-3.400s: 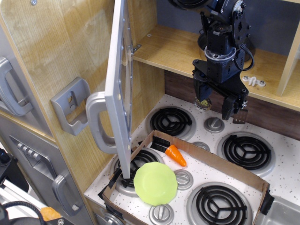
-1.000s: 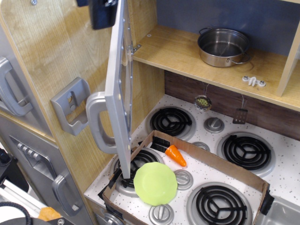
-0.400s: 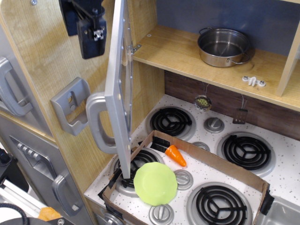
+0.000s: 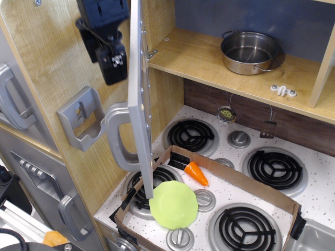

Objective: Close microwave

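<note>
Nearest the camera, the green plate and the carrot lie in the cardboard tray on the stove top, unmoved from a moment ago. Behind them the microwave door stands open, seen almost edge-on, and it has swung a little to the right since the last frame; its curved handle has shifted with it. My gripper has dropped lower and closer, and now sits just left of the door's outer face, above the grey wall bracket. My fingers are apart, but I cannot tell whether they touch the door. Farther back, the pot rests on the shelf.
</note>
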Action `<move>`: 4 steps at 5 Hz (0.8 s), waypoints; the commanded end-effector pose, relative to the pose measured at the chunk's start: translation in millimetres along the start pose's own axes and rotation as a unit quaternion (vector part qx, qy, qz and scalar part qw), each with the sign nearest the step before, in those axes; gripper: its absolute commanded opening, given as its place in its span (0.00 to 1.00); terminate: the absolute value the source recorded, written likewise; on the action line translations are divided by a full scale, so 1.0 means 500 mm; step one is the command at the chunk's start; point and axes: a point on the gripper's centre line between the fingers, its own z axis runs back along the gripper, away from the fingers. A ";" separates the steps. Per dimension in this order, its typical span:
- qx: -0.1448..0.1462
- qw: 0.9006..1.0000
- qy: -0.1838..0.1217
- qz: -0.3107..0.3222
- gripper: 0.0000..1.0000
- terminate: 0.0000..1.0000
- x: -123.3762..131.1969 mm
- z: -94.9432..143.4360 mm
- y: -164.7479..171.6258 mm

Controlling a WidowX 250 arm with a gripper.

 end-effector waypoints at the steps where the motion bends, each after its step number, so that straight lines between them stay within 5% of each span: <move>1: -0.010 0.996 -0.092 0.012 1.00 0.00 0.045 -0.017 -0.014; 3: -0.014 0.983 -0.181 -0.009 1.00 0.00 0.108 -0.025 -0.040; 4: -0.037 0.979 -0.200 -0.017 1.00 0.00 0.147 -0.032 -0.053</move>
